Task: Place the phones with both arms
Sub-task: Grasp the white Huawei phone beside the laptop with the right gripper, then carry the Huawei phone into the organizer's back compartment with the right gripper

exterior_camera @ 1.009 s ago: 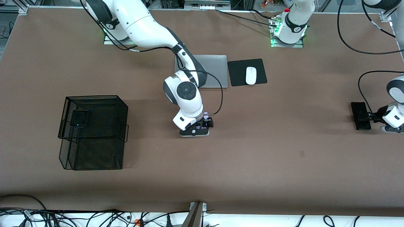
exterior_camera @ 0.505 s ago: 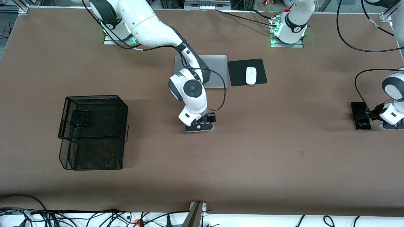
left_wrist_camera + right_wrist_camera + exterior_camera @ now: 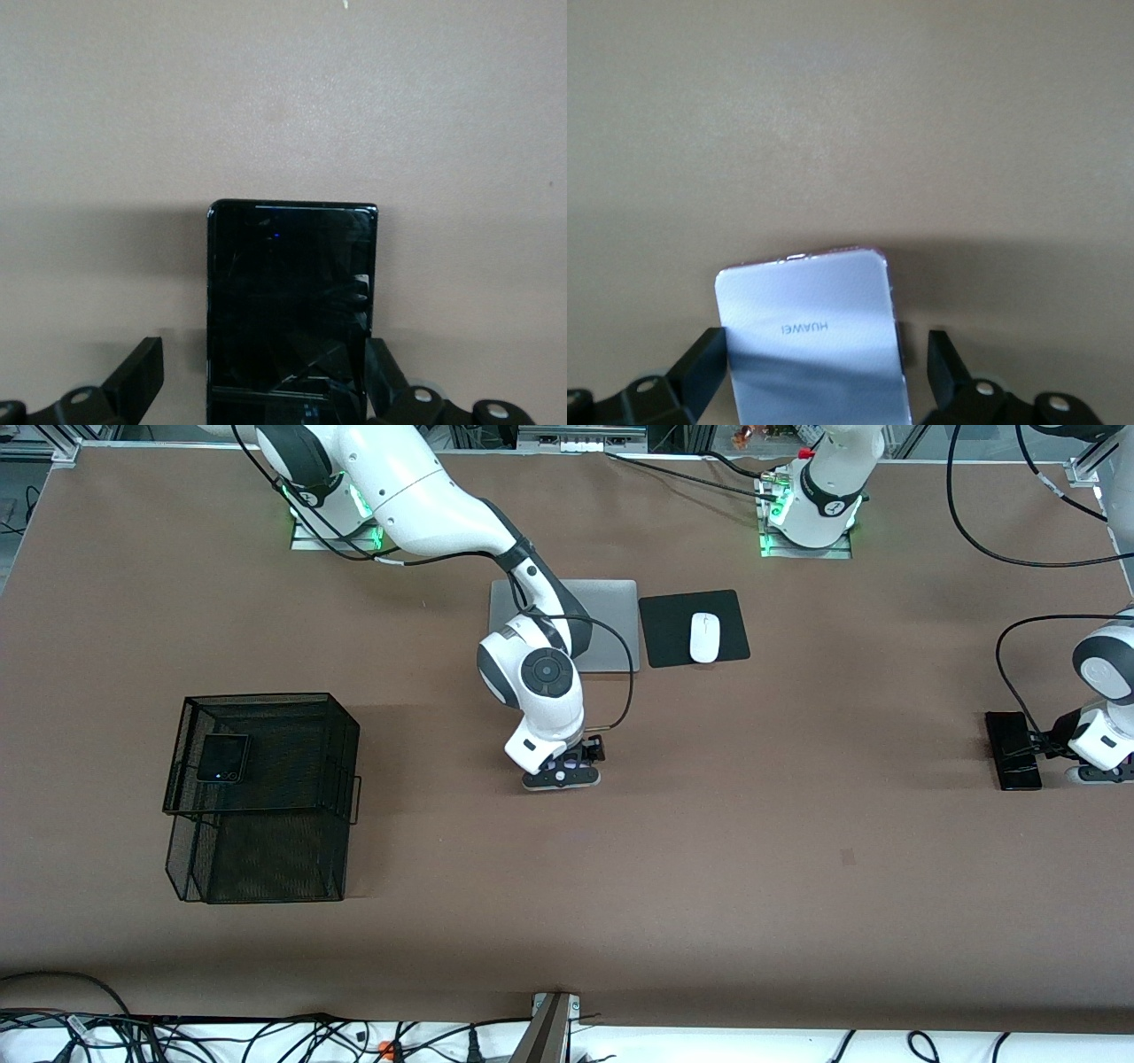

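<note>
1. Tabletop [image 3: 709,886], brown, fills the frame.
2. Mesh basket [image 3: 266,797], black, at middle left, holds a small squarish black phone [image 3: 221,758] in its upper tier.
3. Silver laptop [image 3: 611,624] lies at upper centre, with a white mouse [image 3: 705,638] on a black pad [image 3: 694,628] beside it.
4. Slim black phone [image 3: 1013,750] lies at the right edge; the left pincer [image 3: 266,390] straddles it, fingers apart.
5. White-lavender phone [image 3: 811,341] lies at centre, between the spread fingers of the right pincer [image 3: 567,766].
</note>
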`<action>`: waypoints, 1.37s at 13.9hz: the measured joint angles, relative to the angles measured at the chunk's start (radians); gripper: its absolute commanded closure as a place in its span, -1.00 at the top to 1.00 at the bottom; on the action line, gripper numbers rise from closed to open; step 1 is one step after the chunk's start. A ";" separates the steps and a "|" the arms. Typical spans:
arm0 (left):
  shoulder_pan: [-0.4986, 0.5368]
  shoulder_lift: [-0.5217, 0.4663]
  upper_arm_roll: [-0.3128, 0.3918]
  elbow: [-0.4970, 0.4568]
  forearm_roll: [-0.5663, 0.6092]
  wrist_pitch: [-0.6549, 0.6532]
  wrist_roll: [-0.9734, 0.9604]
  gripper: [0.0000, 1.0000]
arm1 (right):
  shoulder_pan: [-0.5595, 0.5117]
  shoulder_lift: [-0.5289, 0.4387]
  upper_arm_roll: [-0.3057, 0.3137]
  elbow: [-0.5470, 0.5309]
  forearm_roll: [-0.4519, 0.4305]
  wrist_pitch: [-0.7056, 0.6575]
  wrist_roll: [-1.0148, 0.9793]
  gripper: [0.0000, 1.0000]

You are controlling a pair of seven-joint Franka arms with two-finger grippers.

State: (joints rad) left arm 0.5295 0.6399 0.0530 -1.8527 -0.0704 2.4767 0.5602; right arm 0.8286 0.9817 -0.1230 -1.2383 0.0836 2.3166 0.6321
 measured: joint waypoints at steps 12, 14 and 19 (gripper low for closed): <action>0.004 -0.003 -0.002 -0.008 -0.001 0.008 -0.006 1.00 | 0.009 -0.001 0.000 -0.022 -0.047 0.001 -0.039 -0.70; 0.014 -0.003 -0.002 -0.008 -0.001 0.009 -0.006 1.00 | 0.009 -0.001 -0.001 -0.022 -0.048 0.002 -0.050 -0.86; 0.024 -0.007 -0.019 -0.012 -0.028 0.008 -0.051 1.00 | 0.005 -0.057 -0.095 0.001 -0.049 -0.087 -0.059 -0.86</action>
State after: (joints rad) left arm 0.5535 0.6329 0.0343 -1.8646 -0.0981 2.4851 0.5092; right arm 0.8332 0.9246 -0.2178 -1.2378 0.0344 2.2294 0.5736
